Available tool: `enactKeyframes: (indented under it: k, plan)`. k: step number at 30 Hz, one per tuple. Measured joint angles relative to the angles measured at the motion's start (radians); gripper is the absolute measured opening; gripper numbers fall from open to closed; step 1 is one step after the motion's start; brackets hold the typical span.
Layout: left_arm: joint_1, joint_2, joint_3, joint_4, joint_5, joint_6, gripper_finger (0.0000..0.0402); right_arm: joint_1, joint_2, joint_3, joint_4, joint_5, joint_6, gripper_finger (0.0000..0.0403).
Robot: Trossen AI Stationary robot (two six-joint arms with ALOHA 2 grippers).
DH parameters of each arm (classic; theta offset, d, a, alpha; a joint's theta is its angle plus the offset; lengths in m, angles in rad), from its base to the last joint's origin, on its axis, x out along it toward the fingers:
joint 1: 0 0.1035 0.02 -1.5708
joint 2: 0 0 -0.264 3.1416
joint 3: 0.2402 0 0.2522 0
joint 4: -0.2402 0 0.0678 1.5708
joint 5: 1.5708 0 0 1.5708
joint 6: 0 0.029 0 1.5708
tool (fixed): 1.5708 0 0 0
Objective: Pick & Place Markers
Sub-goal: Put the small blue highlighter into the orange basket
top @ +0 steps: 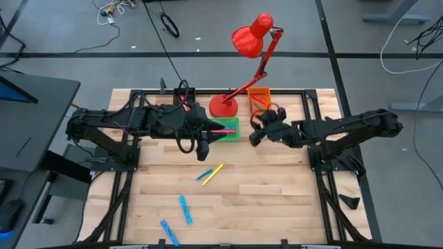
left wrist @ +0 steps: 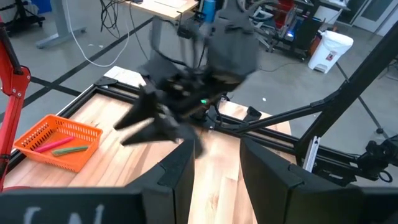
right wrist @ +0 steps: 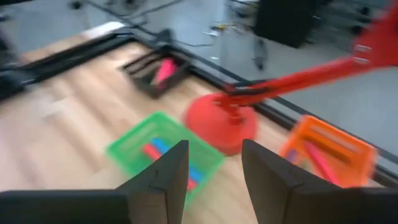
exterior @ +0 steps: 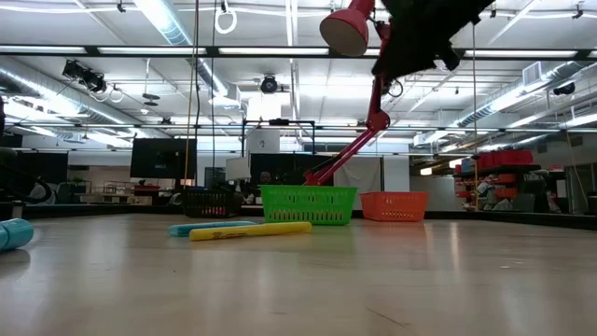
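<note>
Three blue markers and a yellow one lie loose on the table: a yellow (top: pixel 216 170) and blue (top: pixel 205 176) pair, and two more blue ones (top: pixel 185 208) (top: pixel 169 232) nearer. The pair shows in the low view too: yellow marker (exterior: pixel 250 231), blue marker (exterior: pixel 210 227). The green bin (top: pixel 225 129) (right wrist: pixel 134 149) holds pink and blue markers. The orange bin (left wrist: pixel 59 142) holds a pink and a green one. My left gripper (top: pixel 208 142) (left wrist: pixel 214 168) is open and empty beside the green bin. My right gripper (top: pixel 252 137) (right wrist: pixel 214 168) is open and empty, just right of that bin, facing the left gripper.
The red lamp's base (top: pixel 223 106) stands just behind the green bin and left of the orange bin (top: pixel 259 97). A black bin (right wrist: pixel 155 71) with a pink marker sits at the far edge. Bare wood lies along the right and the near-right of the table (top: pixel 277 200).
</note>
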Motion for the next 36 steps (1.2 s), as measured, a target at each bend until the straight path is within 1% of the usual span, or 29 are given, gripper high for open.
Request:
enactKeyframes:
  k: [4,7,12,14,16,22,25,31,36]
  plan:
    - [0.000,0.000,0.000,-0.005,0.000,0.003,0.0135,0.094,0.000,0.000,0.128,-0.049,-0.096,0.0151]
    - [0.000,0.000,0.000,-0.019,0.000,0.003,0.0135,0.154,-0.006,0.000,0.270,-0.082,-0.159,0.0151]
    - [-0.001,0.000,0.000,-0.044,0.000,0.000,0.0135,0.221,-0.012,0.000,0.562,-0.189,-0.290,0.0151]
    - [-0.001,0.000,0.000,-0.043,0.000,-0.007,0.0135,0.240,-0.013,0.021,0.617,-0.206,-0.323,0.0149]
    - [-0.002,0.000,0.000,-0.042,0.000,-0.008,0.0135,0.250,-0.011,0.085,0.572,-0.211,-0.342,0.0143]
    - [-0.001,0.000,0.000,-0.041,0.000,-0.007,0.0135,0.251,0.015,0.336,0.268,-0.210,-0.386,0.0114]
    - [-0.001,0.000,0.000,-0.043,0.000,-0.012,0.0135,0.251,0.019,0.416,0.195,-0.211,-0.389,0.0105]
    - [-0.001,0.000,0.000,-0.051,0.000,-0.145,0.0135,0.251,0.021,0.439,0.176,-0.229,-0.382,0.0103]
    - [-0.001,0.000,0.000,-0.142,0.003,-0.289,0.0135,0.251,0.022,0.439,0.163,-0.302,-0.351,0.0105]
